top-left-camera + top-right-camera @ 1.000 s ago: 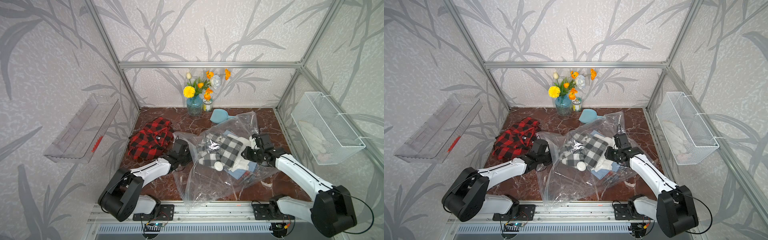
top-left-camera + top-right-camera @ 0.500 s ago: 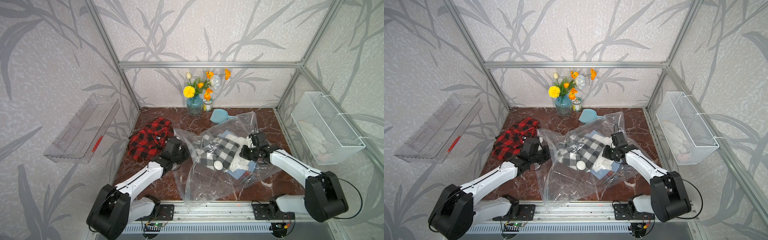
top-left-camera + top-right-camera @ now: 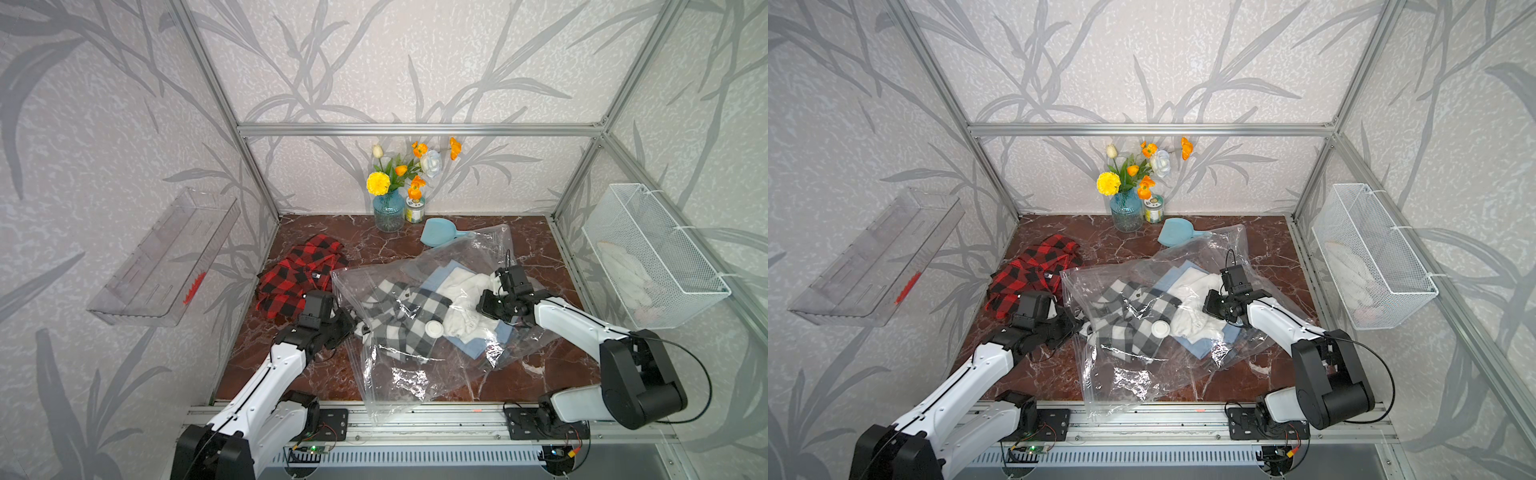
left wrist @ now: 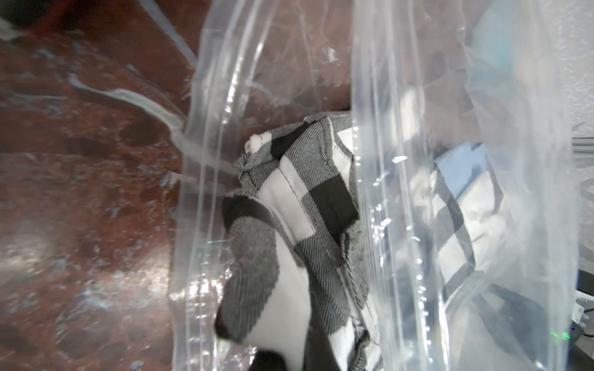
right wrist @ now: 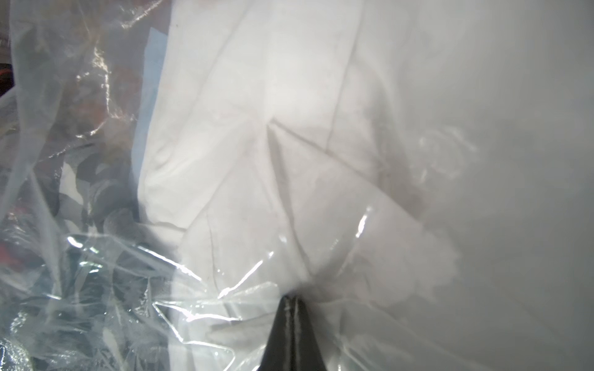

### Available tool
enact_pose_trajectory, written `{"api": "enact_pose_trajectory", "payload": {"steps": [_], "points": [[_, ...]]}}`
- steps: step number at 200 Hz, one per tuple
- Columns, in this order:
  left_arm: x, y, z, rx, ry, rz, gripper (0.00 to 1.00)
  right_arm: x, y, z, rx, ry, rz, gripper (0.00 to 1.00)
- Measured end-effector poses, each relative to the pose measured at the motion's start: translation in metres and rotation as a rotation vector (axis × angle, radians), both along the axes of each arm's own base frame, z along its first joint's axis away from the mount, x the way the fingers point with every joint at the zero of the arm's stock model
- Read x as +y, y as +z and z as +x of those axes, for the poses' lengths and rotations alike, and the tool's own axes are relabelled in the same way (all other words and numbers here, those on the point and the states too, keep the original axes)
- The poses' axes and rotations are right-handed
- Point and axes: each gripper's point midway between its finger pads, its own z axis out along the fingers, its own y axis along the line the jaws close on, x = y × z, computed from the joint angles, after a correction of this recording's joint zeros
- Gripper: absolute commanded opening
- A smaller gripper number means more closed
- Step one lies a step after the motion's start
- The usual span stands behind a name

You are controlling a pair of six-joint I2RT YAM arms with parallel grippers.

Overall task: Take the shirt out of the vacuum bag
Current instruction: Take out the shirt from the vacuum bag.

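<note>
The vacuum bag (image 3: 395,382) (image 3: 1125,386) lies crumpled across the middle of the marble floor, its white valve cap (image 3: 435,329) facing up. Inside it is a black-and-white checked shirt (image 3: 399,316) (image 3: 1125,320) beside white and pale blue cloth. My left gripper (image 3: 356,328) (image 3: 1077,328) is at the bag's left mouth, shut on the checked shirt (image 4: 289,208), which pokes out between the plastic lips (image 4: 205,192). My right gripper (image 3: 480,306) (image 3: 1206,309) (image 5: 291,300) is shut, pinching the bag's film over the white cloth (image 5: 257,128).
A red-and-black plaid shirt (image 3: 299,278) lies on the floor left of the bag. A vase of flowers (image 3: 388,212), a small jar (image 3: 414,210) and a blue scoop (image 3: 436,239) stand at the back. A wire basket (image 3: 652,257) hangs on the right wall, a clear shelf (image 3: 162,257) on the left.
My left gripper has drawn back to the left and front with the checked shirt, whose edge now sits at the bag's mouth. My right gripper has shifted slightly left and closed on the film.
</note>
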Motion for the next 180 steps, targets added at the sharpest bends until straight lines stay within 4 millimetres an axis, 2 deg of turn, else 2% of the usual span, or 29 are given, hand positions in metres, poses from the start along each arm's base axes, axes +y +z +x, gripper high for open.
{"api": "enact_pose_trajectory", "payload": {"steps": [27, 51, 106, 137, 157, 180], "points": [[0.018, -0.009, -0.009, 0.076, 0.018, 0.037, 0.0, 0.0, -0.002, 0.002, 0.0, -0.002, -0.003, 0.0], [0.029, -0.007, -0.009, 0.118, 0.026, 0.065, 0.0, -0.001, -0.003, 0.002, -0.001, -0.004, -0.004, 0.0], [0.064, 0.025, 0.01, 0.115, 0.055, 0.179, 0.0, -0.003, -0.003, 0.004, 0.0, -0.012, -0.003, 0.0], [0.084, 0.032, 0.017, 0.151, 0.039, 0.262, 0.0, -0.003, -0.006, 0.007, 0.005, -0.015, -0.001, 0.0], [0.09, 0.035, 0.017, 0.191, -0.001, 0.305, 0.0, -0.003, -0.007, 0.01, 0.009, -0.016, 0.004, 0.0], [0.092, 0.048, 0.023, 0.189, -0.04, 0.332, 0.0, -0.002, -0.009, 0.012, 0.012, -0.014, 0.012, 0.0]]}}
